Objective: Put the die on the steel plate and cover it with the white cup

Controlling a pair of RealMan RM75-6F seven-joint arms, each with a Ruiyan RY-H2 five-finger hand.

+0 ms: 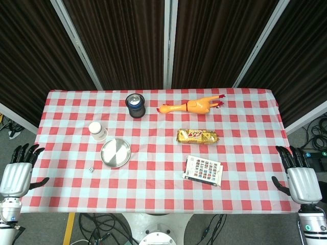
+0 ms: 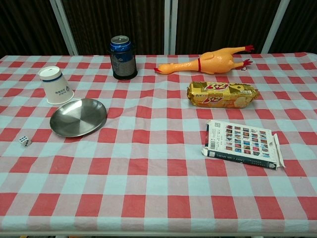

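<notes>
A: Since nothing is in either hand yet, which one should go for the die (image 1: 91, 169)?

B: The left hand (image 1: 18, 171). It hangs off the table's left edge, fingers apart and holding nothing, and the die lies on the cloth near that same edge, toward the front-left corner. From that hand the die is inward and a little forward.

A: And the right hand (image 1: 300, 176)?

B: Also empty with fingers spread, but off the right edge, the whole table width away. I'd judge it the poorer choice.

A: Where does the die go from there?

B: The steel plate (image 1: 115, 152) sits just beside it, further in from the left edge and slightly toward the back. The white cup (image 1: 97, 131) stands upside down just behind the plate's rim, close to touching it, though I cannot tell whether it does.

A: So all 3 things are on the left side?

B: Yes, clustered there. A die has no long axis, so approach direction matters little.
</notes>
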